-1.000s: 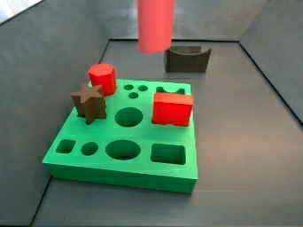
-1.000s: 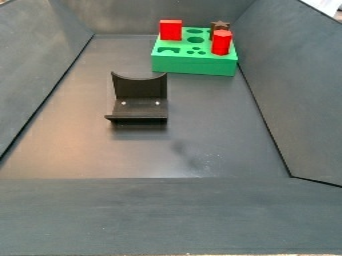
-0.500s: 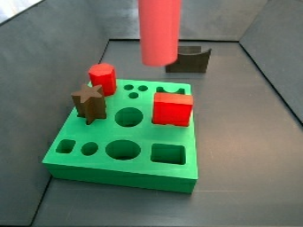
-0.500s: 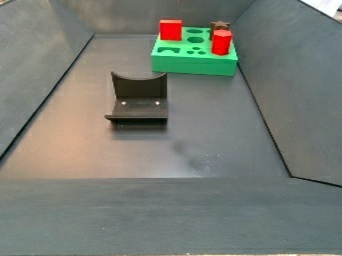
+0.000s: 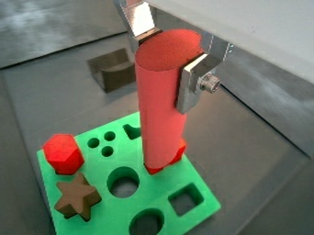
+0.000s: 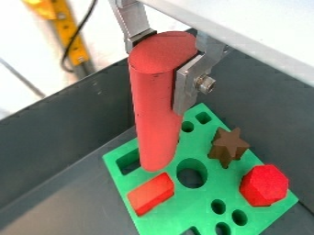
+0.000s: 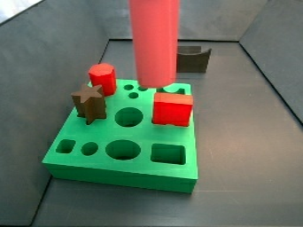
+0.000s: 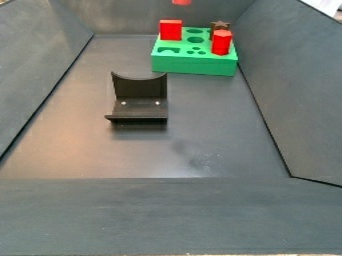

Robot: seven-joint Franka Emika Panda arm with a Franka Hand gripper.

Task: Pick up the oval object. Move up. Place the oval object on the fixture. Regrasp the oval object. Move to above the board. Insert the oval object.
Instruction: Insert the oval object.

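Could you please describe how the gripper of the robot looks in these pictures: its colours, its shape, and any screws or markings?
In both wrist views, above the board, the gripper has two flat silver metal finger plates. A screw head sticks out of the side of one plate. A white body shows above the plates. No markings or cables on the gripper are visible; the side views do not show it.

Oval object (image 5: 163,101) upright in end effector (image 5: 170,53), above board (image 5: 203,207).

The hand (image 5: 170,53) hangs over the board (image 5: 196,213); cube (image 7: 172,109), hexagonal peg (image 7: 102,78) and star peg (image 7: 87,100) likely crowd it.
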